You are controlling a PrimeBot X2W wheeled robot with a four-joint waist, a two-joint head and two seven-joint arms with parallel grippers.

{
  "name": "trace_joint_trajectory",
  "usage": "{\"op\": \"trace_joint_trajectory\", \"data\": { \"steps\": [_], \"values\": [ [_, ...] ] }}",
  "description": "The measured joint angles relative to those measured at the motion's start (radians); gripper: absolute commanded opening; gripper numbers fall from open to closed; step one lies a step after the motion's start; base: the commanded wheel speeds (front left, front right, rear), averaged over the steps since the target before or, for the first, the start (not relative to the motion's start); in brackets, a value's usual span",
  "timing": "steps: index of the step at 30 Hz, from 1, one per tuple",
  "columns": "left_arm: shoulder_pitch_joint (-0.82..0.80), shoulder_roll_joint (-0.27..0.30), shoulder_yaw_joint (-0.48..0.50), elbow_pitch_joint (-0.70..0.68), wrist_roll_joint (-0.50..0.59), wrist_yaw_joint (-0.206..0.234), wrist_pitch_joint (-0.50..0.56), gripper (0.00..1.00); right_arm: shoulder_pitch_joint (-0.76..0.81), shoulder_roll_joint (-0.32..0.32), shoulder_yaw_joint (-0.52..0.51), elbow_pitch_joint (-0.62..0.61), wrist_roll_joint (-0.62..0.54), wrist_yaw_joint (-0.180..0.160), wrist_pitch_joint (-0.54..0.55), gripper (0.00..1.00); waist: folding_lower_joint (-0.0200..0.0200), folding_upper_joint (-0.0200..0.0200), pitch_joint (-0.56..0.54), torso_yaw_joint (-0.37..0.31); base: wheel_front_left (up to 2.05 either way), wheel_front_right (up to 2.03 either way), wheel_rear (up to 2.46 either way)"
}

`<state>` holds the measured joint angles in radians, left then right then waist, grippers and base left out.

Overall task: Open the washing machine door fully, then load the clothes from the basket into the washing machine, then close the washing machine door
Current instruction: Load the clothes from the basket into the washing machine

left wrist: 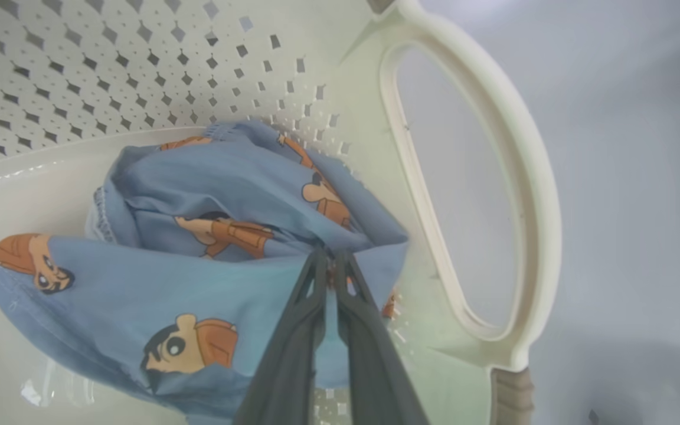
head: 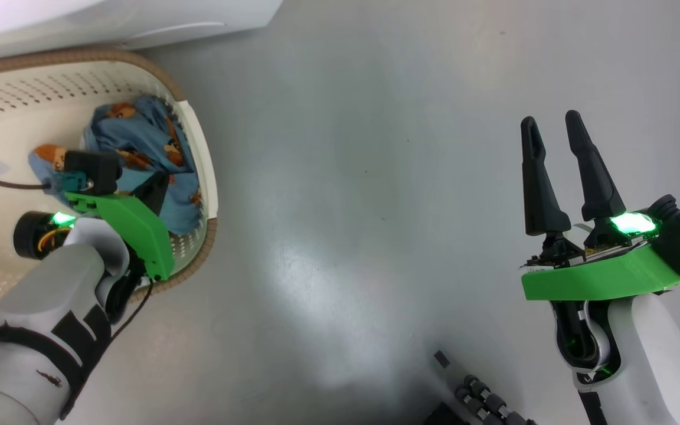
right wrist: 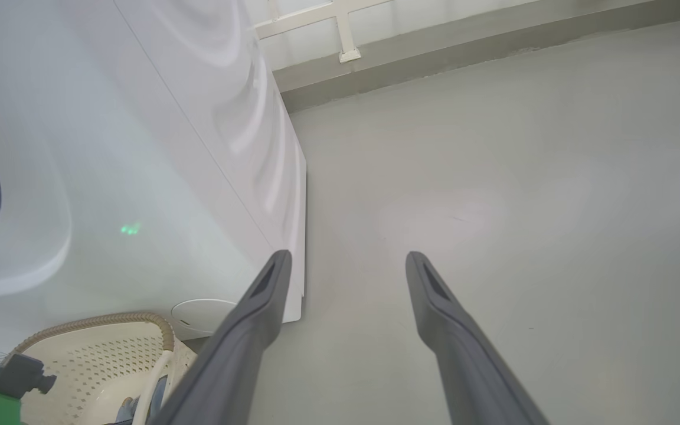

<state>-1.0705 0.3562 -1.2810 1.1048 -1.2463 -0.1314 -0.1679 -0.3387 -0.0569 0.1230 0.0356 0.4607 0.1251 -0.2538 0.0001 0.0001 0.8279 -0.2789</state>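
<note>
**Left gripper pinches the clothes inside the basket**

The left gripper [left wrist: 331,260] reaches down into the basket [head: 199,147]. Its two dark fingers are drawn almost together, with a fold of the clothes [left wrist: 228,195] caught between their tips. The clothes are a small crumpled heap of light blue fabric printed with orange cartoon figures. They lie on the basket's floor, pushed against the end wall beneath a white handle [left wrist: 529,195].

The basket stands on the grey floor [head: 375,206], just in front of the washing machine [right wrist: 139,147], whose white front and side panel rise behind its brown rim.

The right gripper [head: 551,121] hangs over bare floor, well apart from the basket. Its fingers are spread wide with nothing between them. In the right wrist view they point past the machine's lower corner.
</note>
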Motion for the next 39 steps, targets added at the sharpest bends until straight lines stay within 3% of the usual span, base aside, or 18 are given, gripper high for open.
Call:
{"op": "trace_joint_trajectory", "data": {
  "steps": [2, 14, 20, 39],
  "values": [
    [0.001, -0.003, -0.001, 0.0, -0.01, 0.0, -0.01, 0.0, 0.0, -0.001, 0.0, 0.0, 0.0, 0.0, 0.0, 1.0, -0.0001, 0.0, -0.012, 0.004, 0.0, 0.0, 0.0],
    [0.083, -0.031, 0.015, 0.002, -0.091, 0.0, -0.072, 0.0, 0.025, -0.027, 0.002, 0.024, 0.0, 0.0, 0.0, 1.0, -0.0001, 0.0, -0.127, 0.043, 0.0, 0.0, 0.0],
    [0.131, -0.03, 0.088, -0.033, -0.094, 0.0, -0.081, 0.0, 0.052, -0.049, 0.002, 0.044, 0.001, 0.0, 0.0, 1.0, -0.0001, 0.0, -0.219, 0.073, 0.0, 0.0, 0.0],
    [0.38, -0.029, 0.552, -0.226, 0.269, 0.0, -0.083, 0.0, 0.186, -0.103, -0.001, 0.108, 0.024, 0.0, 0.0, 1.0, 0.0, 0.0, -0.49, 0.164, 0.0, 0.0, 0.0]
  ]
}}
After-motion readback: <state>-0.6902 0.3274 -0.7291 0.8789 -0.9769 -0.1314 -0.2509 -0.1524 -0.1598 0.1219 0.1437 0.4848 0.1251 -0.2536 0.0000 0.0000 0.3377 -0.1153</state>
